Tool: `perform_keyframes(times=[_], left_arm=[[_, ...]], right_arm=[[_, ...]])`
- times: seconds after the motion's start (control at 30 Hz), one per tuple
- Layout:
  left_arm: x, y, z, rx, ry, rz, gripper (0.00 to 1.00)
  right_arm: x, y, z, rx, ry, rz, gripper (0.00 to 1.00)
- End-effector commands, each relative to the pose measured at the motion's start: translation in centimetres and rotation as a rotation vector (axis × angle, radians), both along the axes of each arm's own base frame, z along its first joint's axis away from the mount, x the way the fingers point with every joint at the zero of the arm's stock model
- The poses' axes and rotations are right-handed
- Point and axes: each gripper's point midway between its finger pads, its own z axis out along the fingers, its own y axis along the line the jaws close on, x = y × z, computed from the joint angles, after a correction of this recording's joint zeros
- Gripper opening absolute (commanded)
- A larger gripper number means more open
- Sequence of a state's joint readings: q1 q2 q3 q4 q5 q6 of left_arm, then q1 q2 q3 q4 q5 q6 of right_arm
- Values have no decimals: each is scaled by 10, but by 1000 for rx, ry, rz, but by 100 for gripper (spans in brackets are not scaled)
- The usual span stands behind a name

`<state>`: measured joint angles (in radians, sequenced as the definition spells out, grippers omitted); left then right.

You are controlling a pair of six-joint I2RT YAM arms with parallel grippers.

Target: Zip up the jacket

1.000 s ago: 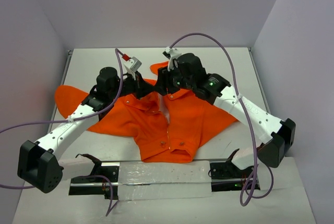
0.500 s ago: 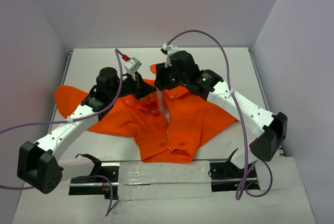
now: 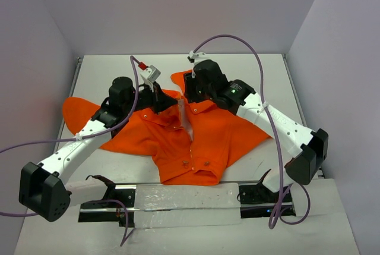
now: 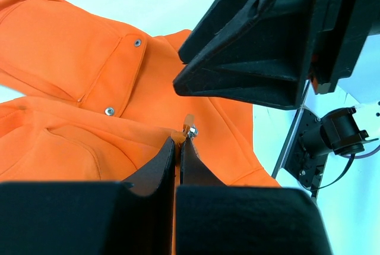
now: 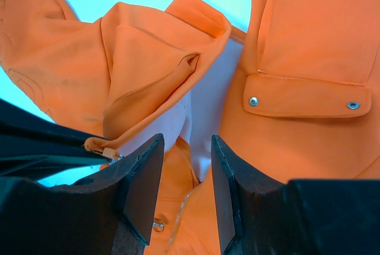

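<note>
Pale surface (image 3: 107,71) w/ plain walls on three sides; jacket (image 3: 208,130) lies spread front-up at centre, hem toward the arm bases, front gaping at the collar end. Change noted: over the last second the right arm backed off a little to the right, away from the left end effector, and the right end effector (image 5: 185,148) has narrowed its jaws part-way. Left arm unchanged, no shift seen. Assessment: looks like the right side is lining up for a pinch at the open front near the collar, i.e. setting up a zip pull, while the lower front looks already joined; task judged incomplete. Right end effector: jaws apart approx half-way, straddling the pale lining (image 5: 205,106) between the two front edges, nothing gripped; contact w/ fabric cannot be confirmed. Flap pocket (image 5: 309,94) w/ snap (image 5: 253,101) sits just beside it on the jacket's front panel. Left end effector (image 4: 178,148): clenched tight on the jacket's front edge, right at a small metal zip fitting (image 4: 192,130), holding that edge lifted off the rest of the jacket.
</note>
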<state>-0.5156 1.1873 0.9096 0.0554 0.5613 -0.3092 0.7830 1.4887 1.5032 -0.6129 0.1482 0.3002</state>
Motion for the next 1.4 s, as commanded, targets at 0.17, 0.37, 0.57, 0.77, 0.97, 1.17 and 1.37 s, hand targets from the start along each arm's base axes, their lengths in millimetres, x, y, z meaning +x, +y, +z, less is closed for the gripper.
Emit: perform_keyframes(times=[0.17, 0.37, 0.57, 0.77, 0.97, 1.17, 1.37], left_arm=[[-2, 2, 33, -40, -95, 4, 0], [16, 24, 21, -30, -24, 187, 0], [38, 66, 1, -94, 107, 483, 0], [46, 93, -30, -199, 206, 659, 0], [50, 117, -41, -227, 234, 787, 0], [52, 131, -53, -237, 265, 881, 0], [55, 134, -47, -216, 256, 893, 0]], right_arm=[[7, -19, 28, 55, -52, -65, 57], [50, -36, 0, 15, 62, -156, 87], [108, -41, -39, -124, 104, -239, 85], [167, -23, -78, -179, 135, -273, 84], [207, -3, -104, -141, 126, -258, 82], [238, 27, -136, -54, 119, -205, 80], [251, 45, -171, -10, 150, -192, 79]])
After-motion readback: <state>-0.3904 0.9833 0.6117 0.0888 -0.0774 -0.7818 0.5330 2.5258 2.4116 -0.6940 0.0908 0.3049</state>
